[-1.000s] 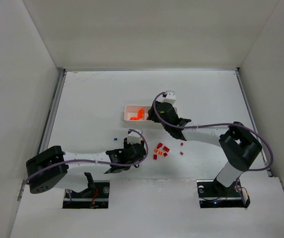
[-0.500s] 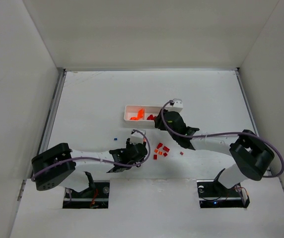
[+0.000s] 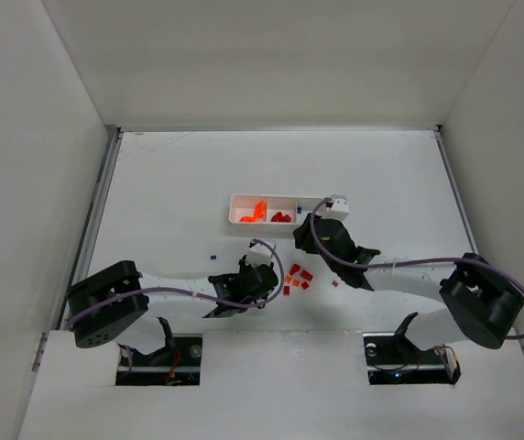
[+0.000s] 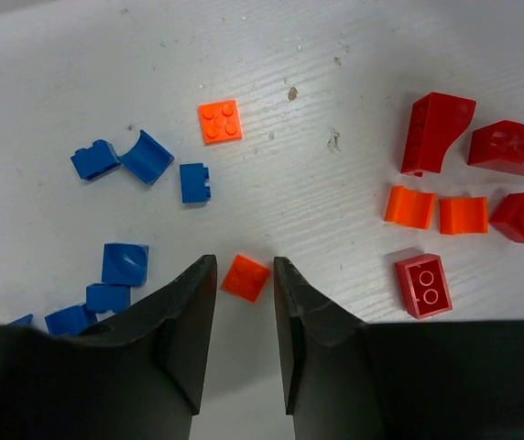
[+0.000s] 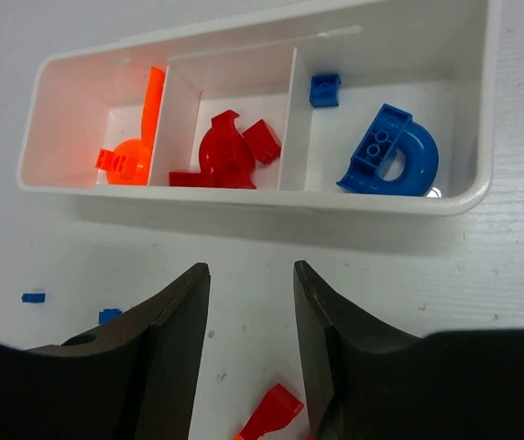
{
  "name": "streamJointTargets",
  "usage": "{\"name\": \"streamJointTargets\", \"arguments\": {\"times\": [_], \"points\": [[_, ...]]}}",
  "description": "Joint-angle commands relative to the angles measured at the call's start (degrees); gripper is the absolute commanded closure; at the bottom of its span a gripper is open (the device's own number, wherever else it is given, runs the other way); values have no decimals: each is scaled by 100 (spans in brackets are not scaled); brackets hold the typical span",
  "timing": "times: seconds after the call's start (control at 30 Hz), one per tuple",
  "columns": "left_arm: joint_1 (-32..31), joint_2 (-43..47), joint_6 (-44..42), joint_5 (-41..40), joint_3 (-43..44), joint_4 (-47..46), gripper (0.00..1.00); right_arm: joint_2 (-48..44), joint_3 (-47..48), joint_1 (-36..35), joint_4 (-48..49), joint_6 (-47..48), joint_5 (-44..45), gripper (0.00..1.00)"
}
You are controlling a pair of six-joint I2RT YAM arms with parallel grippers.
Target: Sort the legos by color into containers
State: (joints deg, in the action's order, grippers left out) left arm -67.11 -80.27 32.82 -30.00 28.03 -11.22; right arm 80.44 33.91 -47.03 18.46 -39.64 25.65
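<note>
My left gripper is open and low over the table, its fingertips on either side of a small orange lego. Blue legos lie to its left; red legos and orange legos lie to its right. In the top view it sits just left of the loose red and orange legos. My right gripper is open and empty, just in front of the white tray. The compartments hold orange pieces, red pieces and blue pieces.
A red lego lies on the table below my right fingertips. Tiny blue bricks lie apart to the left. The tray stands mid-table, its right end hidden under my right arm. White walls enclose the table.
My right gripper has drawn back from over the tray toward the near right. My left gripper has shifted a little right, toward the loose bricks.
</note>
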Motion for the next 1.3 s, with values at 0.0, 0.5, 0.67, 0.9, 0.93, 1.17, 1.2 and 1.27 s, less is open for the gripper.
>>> {"name": "streamJointTargets", "arguments": {"times": [0.0,0.5,0.67,0.9,0.93,1.17,1.2,1.27], "points": [[-52,20,23,249,45,665,70,-231,-104,-57,176,-70,11,51],[-52,99,14,302,176,850,84,-529,-315,-584,-597,0,-271,39],[44,529,40,284,229,947,84,-776,-298,-724,-826,61,-403,40],[606,943,76,302,501,982,84,-521,-113,-795,-1002,316,-517,43],[703,960,93,328,554,964,84,-486,-87,-804,-1037,334,-517,42],[1661,1005,75,372,1151,622,85,-214,19,-918,-1257,457,-587,34],[1793,944,119,407,1282,613,85,-170,19,-927,-1257,466,-596,34],[1995,794,146,468,1502,569,85,-108,2,-970,-1213,474,-605,33]]}}
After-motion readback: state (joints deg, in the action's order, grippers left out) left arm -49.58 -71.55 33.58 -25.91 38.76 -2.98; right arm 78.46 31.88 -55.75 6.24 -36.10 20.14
